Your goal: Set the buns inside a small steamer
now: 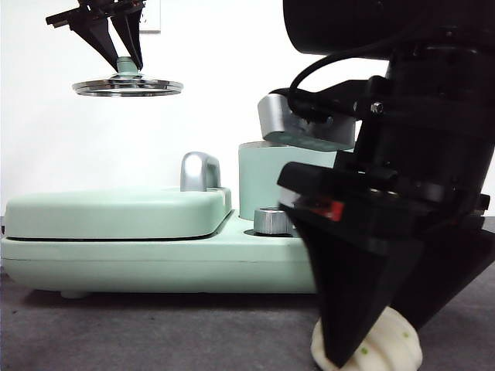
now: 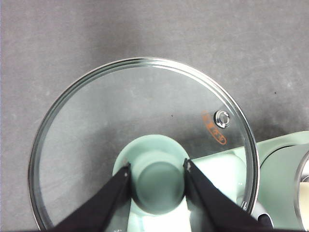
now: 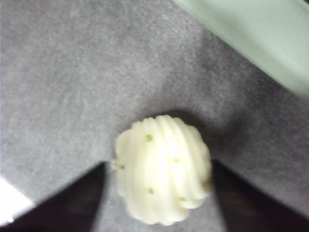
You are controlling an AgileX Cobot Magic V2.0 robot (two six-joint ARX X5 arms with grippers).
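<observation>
A ridged white bun (image 3: 161,169) with green specks lies on the grey mat, low at the front right in the front view (image 1: 387,348). My right gripper (image 3: 159,162) is down over it, open, with one black jaw close on each side of the bun (image 1: 379,340). My left gripper (image 2: 157,169) is shut on the green knob (image 2: 157,186) of the glass, steel-rimmed lid (image 2: 145,101). It holds the lid (image 1: 128,85) high at the back left. The mint-green small steamer (image 1: 267,178) stands uncovered behind the right arm. The smooth bun is not clearly in view.
A flat mint-green griddle lid (image 1: 116,212) with a chrome handle (image 1: 199,171) sits on the appliance base (image 1: 155,263), left of the steamer. A steel dial (image 1: 271,220) is on the base. The steamer's silver side handle (image 1: 290,116) juts toward the right arm.
</observation>
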